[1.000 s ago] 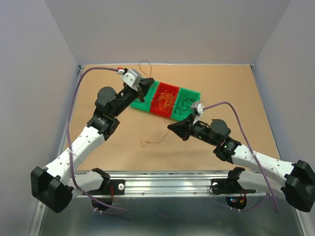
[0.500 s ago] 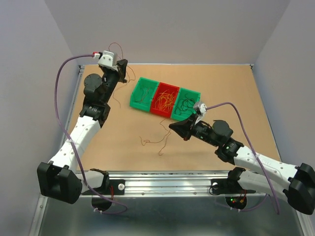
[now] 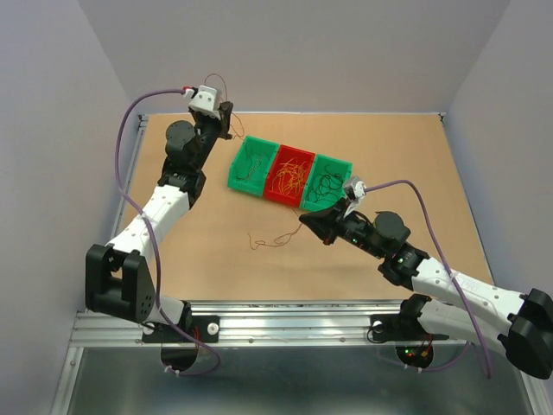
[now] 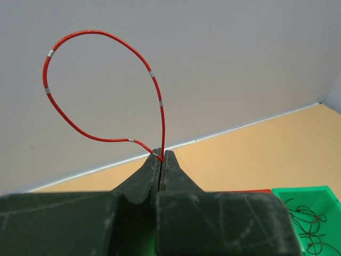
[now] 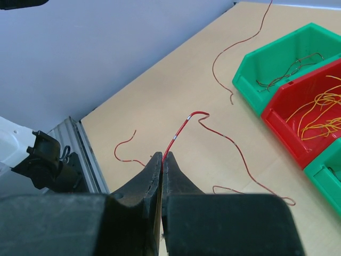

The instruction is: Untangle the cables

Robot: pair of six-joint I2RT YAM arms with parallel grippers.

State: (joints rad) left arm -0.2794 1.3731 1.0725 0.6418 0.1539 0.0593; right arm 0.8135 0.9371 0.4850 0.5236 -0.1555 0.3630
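At the back-left corner the left gripper (image 4: 161,154) has pulled away from the bins (image 3: 294,150), clamped shut on a red wire loop (image 4: 96,33); right gripper (image 5: 162,156) stays pinched on a red strand (image 5: 181,130) over the table (image 3: 415,173), so strands look pulled apart; other cables (image 3: 289,175) in bins

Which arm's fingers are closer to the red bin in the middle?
Right: the right fingers hover just before the red bin; the left fingers are up past the left green bin.

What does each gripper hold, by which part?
The left gripper pinches a thin red wire where its loop closes; the right gripper, another thin red wire, part unclear.
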